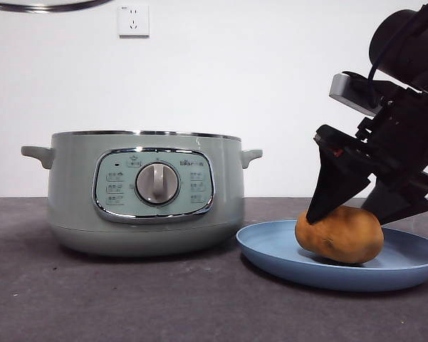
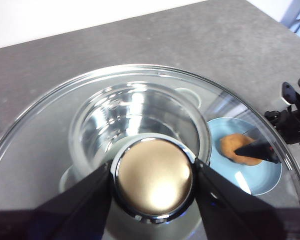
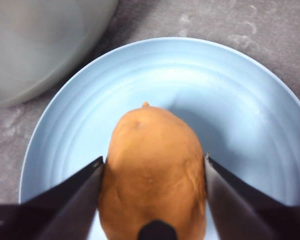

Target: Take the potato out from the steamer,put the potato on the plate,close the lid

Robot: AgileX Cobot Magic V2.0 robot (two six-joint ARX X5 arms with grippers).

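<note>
— So how far along was the job at that moment?

— Well along. The oval orange-brown potato (image 1: 340, 234) was already out of the large round sage-green steamer (image 1: 144, 191) and lay on the wide shallow light-blue plate (image 1: 270, 251), which sat on the grey worktop (image 1: 128, 299) just beside the pot, toward the right-hand edge.

— Had the right gripper (image 3: 152, 167) let it go?

— Not clearly. Its black jaws stood against the potato's two flanks, so I judged it as clasping the potato, or on the very point of releasing.

— And the lid?

— The round glass lid with the steel rim (image 2: 90, 100) hung above the pot, held up by the left gripper (image 2: 153, 176), whose jaws were clenched on the knob (image 2: 153, 179). From the front, only a sliver of its rim showed at the top corner. The pot stood open, so closing remained to be done.

— Anything in the way?

— Little. A white wall socket (image 1: 133, 20) sat high behind, well apart. The right arm leaned over the plate, clear of the pot's mouth, so the lid's way down looked free, in my estimate.
</note>
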